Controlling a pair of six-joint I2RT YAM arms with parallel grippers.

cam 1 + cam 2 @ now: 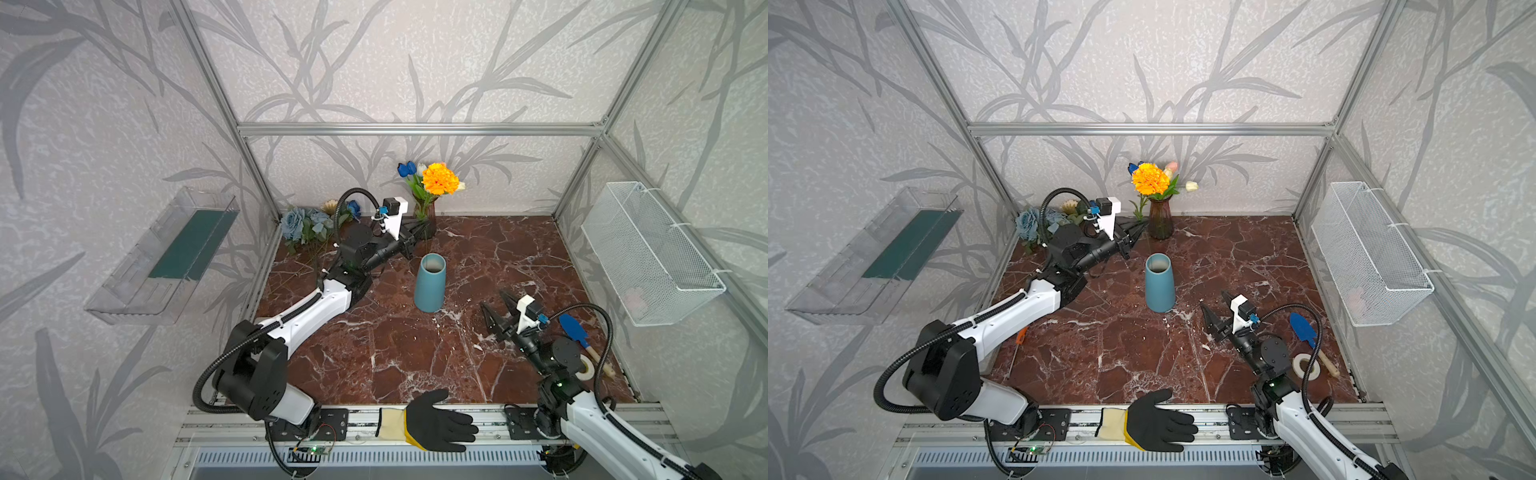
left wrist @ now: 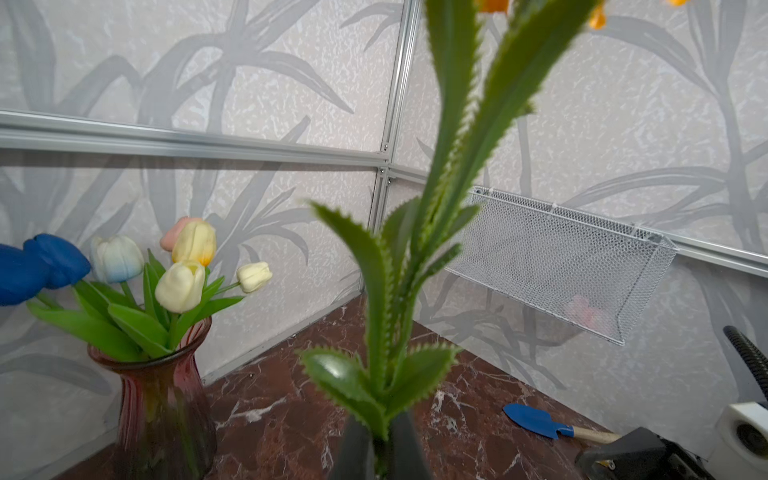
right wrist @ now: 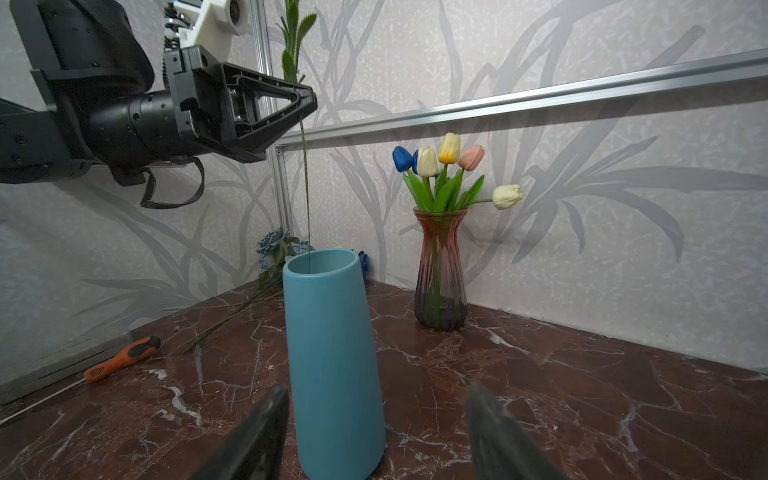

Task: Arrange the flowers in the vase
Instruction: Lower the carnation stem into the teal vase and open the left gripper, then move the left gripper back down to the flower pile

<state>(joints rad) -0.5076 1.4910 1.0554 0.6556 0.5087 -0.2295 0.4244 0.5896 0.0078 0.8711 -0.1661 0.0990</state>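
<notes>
Two grippers, one loaded.

Top views: the left gripper point(image 1: 417, 232) is clenched on the marigold point(image 1: 440, 178) stem. The bloom is well above its jaws and the thin stem drops below them. The blue vase point(image 1: 430, 282) sits upright just below and ahead of its tips. The glass vase point(image 1: 428, 218) with tulips point(image 1: 409, 169) stands just beyond the tips. The roses point(image 1: 299, 222) lie on the table point(image 1: 415, 353) behind that gripper's wrist, not yet arranged. The right gripper point(image 1: 493, 300) is released and empty, jaws spread, low near the table. The blue vase is a little ahead of its tips and apart from it.

Left wrist view: toothed leaves point(image 2: 399, 291) rise straight out of the shut jaws and fill the middle. The bloom shows only at the edge. The blue vase is out of this view.

Right wrist view: the stem point(image 3: 306, 187) hangs plumb from the left gripper's tips. Its end seems just inside the blue vase's mouth, close to the rim. The right gripper's jaws flank the vase's base, with no contact evident.

Judgement: the step in hand is lowering the marigold in.
- The end is near the rim, so first nudge the stem toward the mouth's centre.
- Then descend straight and slow, stem vertical.
- The wire looks thin and may bend if it catches.
- Release only once the leaves near the rim, since the bloom looks top-heavy.
- The right gripper could steady the vase.
</notes>
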